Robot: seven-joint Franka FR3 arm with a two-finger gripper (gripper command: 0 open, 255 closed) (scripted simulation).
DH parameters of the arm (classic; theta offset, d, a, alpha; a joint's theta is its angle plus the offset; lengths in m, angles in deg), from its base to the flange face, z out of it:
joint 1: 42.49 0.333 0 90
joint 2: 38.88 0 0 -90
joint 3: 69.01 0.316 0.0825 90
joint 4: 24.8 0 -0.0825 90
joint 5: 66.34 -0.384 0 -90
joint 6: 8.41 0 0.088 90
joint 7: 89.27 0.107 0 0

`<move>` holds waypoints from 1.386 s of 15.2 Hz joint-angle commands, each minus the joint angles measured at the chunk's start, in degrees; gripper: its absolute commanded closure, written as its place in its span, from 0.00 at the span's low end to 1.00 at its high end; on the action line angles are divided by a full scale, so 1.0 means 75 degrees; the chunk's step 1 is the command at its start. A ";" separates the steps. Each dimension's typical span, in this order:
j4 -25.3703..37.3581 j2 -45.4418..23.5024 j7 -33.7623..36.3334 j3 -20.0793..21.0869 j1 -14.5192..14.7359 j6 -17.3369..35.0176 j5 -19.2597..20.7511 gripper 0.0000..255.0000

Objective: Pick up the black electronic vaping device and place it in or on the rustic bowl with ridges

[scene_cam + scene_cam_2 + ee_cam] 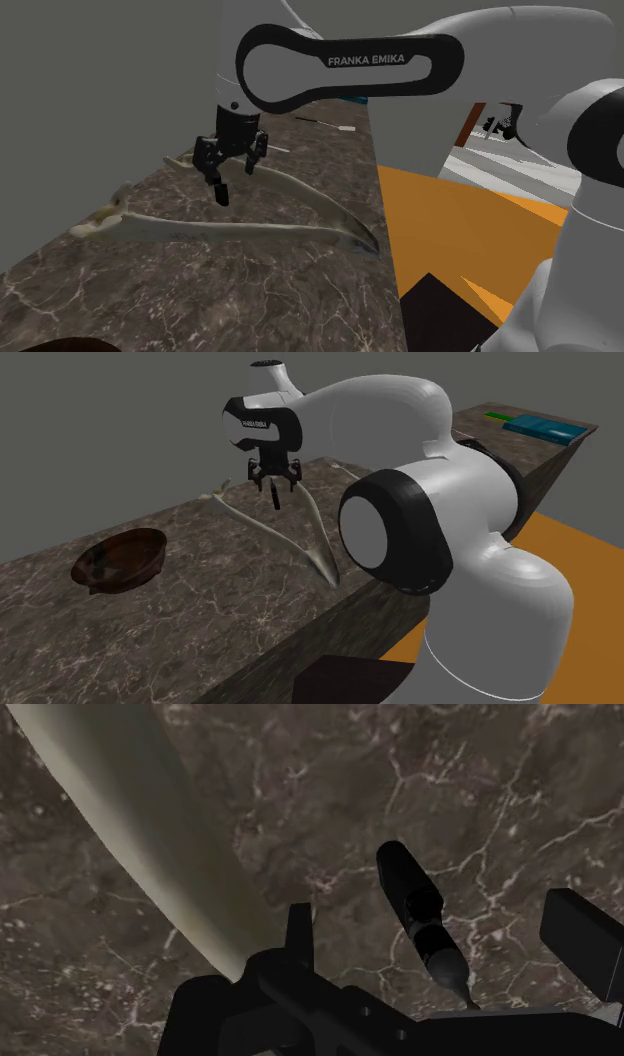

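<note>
Open gripper [232, 172] above the dark marble counter [200, 612], both black fingers [585, 934] well apart. Between them the black vaping device [415, 904], touching neither finger as far as can be seen (so not counted here as held). Long axis of the device running nearly along the reach of the fingers, thin mouthpiece end towards the palm and thick end away from it; almost upright in the shoulder view, with a small lean, closer to the finger on that view's left. Impossible to tell whether the lower end stands on the counter or hangs free above it.

Just beside the gripper, two pale, long, curved pieces [290, 190] lying on the counter and meeting at a point near its edge.

Well apart from all this, towards the second exterior view's left, the dark brown ridged bowl [135, 574], with one of the pale pieces between it and the gripper.

Probably needed next: to close on the device across its narrow width, then to carry it leftward in that view, over one of the pale pieces, to the bowl. Some risk of slipping, judging by the slim, smooth body.
</note>
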 commanded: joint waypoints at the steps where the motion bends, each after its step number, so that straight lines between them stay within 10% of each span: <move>1: 0.0064 -0.0166 0.0037 -0.0005 0.0044 0.0109 0.0077 0.00; 14: -0.0286 -0.0325 0.0090 -0.0034 0.0050 0.0606 0.0157 0.00; 15: -0.0286 -0.0325 0.0090 -0.0034 0.0050 0.0606 0.0157 1.00; 21: -0.0285 -0.0326 0.0091 -0.0034 0.0050 0.0606 0.0157 1.00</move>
